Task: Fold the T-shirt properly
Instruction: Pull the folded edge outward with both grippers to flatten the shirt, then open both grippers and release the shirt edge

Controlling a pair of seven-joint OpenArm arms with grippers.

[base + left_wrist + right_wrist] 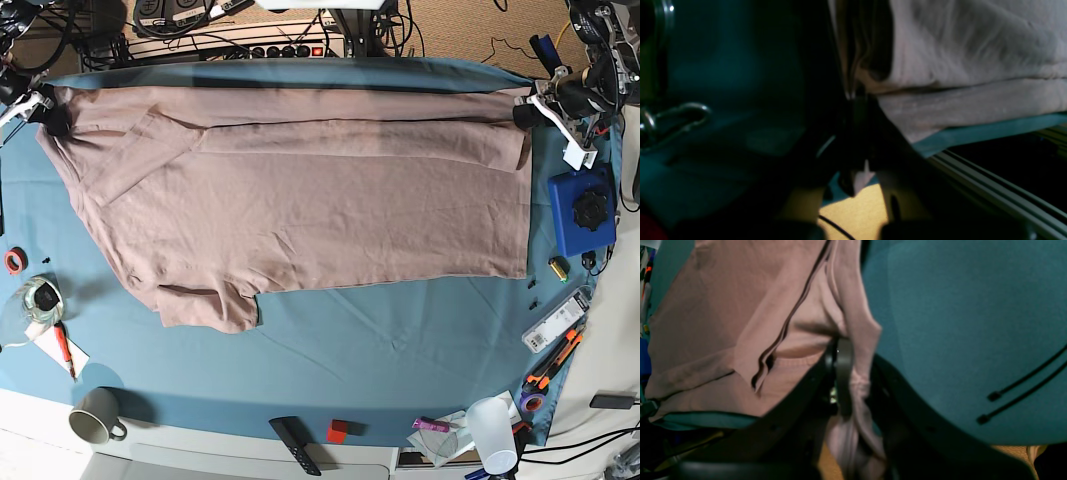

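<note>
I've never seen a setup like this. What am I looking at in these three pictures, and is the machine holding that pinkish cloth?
This is a robot with two arms. One picture looks down from above on a table under a teal cloth; the other two come from small cameras on the robot's wrists, so they look close and dark.

Spread across the table is a pink-beige T-shirt. At its far edge each arm has one end pinched. The right gripper, on the left of the overhead picture, is shut on the fabric; its own camera shows cloth bunched between the black fingers. The left gripper, on the other side, is shut on the shirt too.

Around the edges lie odds and ends: a mug, a blue box, a clear cup.
</note>
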